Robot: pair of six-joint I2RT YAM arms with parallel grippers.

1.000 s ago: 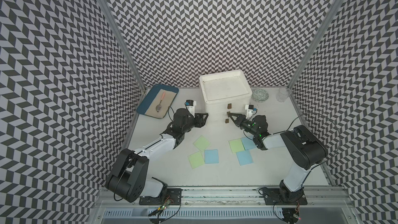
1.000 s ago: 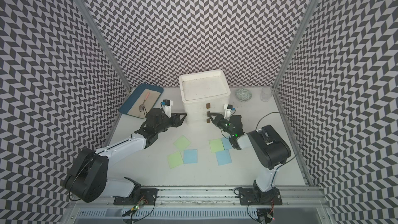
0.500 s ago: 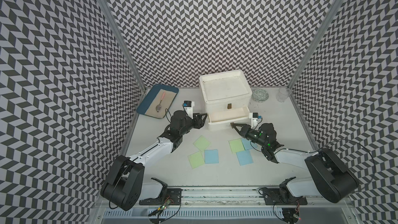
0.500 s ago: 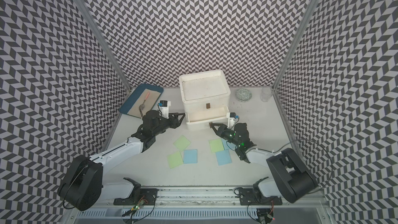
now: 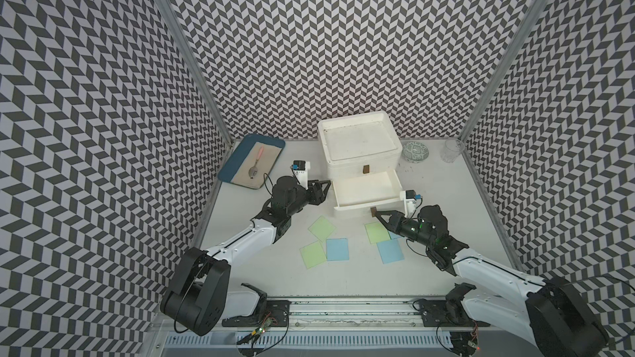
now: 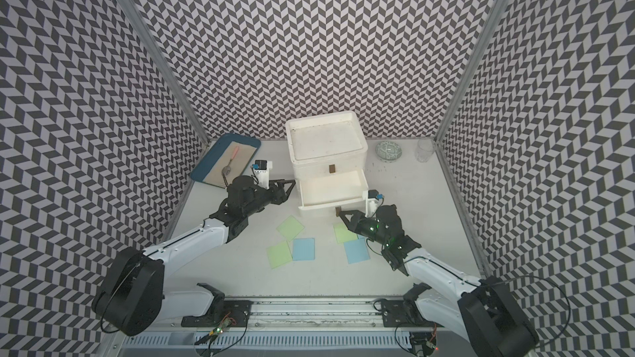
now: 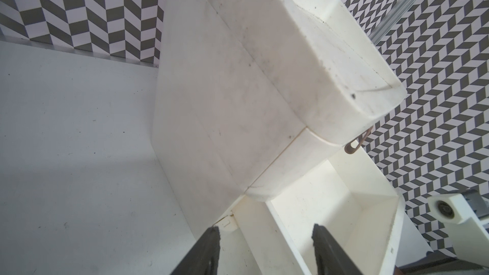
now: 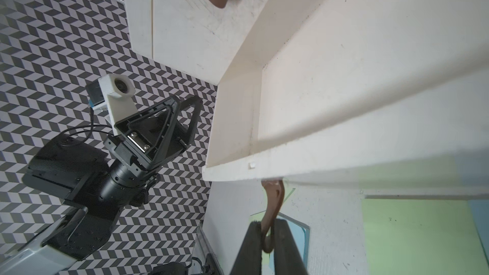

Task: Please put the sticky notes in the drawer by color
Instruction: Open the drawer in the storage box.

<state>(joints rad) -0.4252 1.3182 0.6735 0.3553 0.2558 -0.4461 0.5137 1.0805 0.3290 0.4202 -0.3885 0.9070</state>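
Currently pinching handle (image 8: 274,197) with right gripper (image 5: 379,217); left gripper (image 5: 324,191) half open, empty. Risk of overpulling drawer (image 5: 357,207) out onto notes (image 5: 322,228).

In a top view, a light blue sticky note (image 5: 395,236) lies mostly hidden beneath the right gripper (image 5: 379,217), with only a sliver showing. In the right wrist view, the end of the brown handle (image 8: 272,205) disappears between that gripper's fingers (image 8: 247,252), and a green sticky note (image 8: 418,234) runs off the picture's edge. In the left wrist view, the left gripper (image 7: 264,230) shows only its fingertips (image 7: 211,242), and the open drawer (image 7: 370,220) is cropped.
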